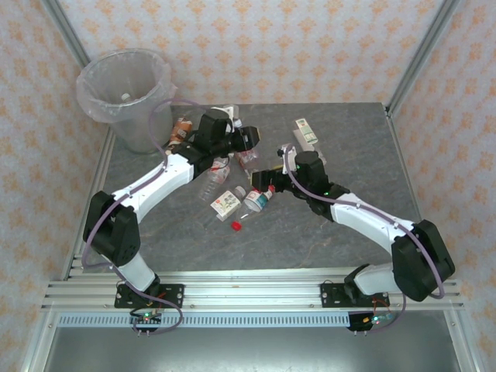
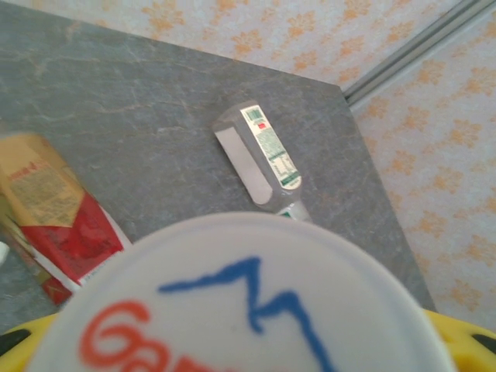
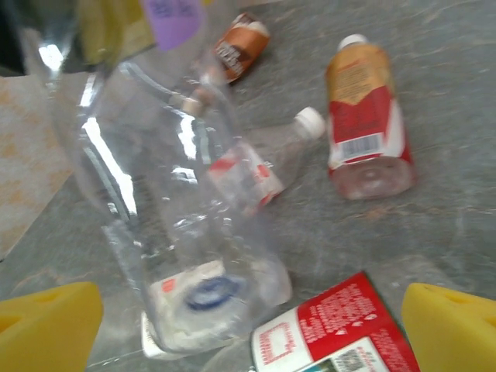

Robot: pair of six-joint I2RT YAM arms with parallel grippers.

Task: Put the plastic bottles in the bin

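In the left wrist view a round white top with blue and red marks, the end of a white-topped bottle (image 2: pixel 248 294), sat so close to the lens that its body was hidden and the lower edge cut it off. The left gripper (image 2: pixel 248 345) showed just its yellow fingertips (image 2: pixel 474 345) in the bottom corners. They flanked that bottle on both sides and appeared to be clamped on it, its top facing the camera.

Beyond it a green-labelled bottle (image 2: pixel 260 151) lay flat on the table (image 2: pixel 139 116). Its long axis ran from upper left to lower right, and its lower end was hidden behind the white top.

In the right wrist view the right gripper (image 3: pixel 248 329) stood wide apart, its pads (image 3: pixel 46 325) in the bottom corners. A blurred clear bottle (image 3: pixel 178 201) lay between them, nearer the left corner, base toward the bottom, its body slanting to the upper left and cut by the top edge. A red-labelled bottle (image 3: pixel 329 333) was cropped at the bottom. An amber bottle (image 3: pixel 364 116) lay at upper right, cap toward the top.

In the top view the bin (image 1: pixel 136 132) stood at upper left.
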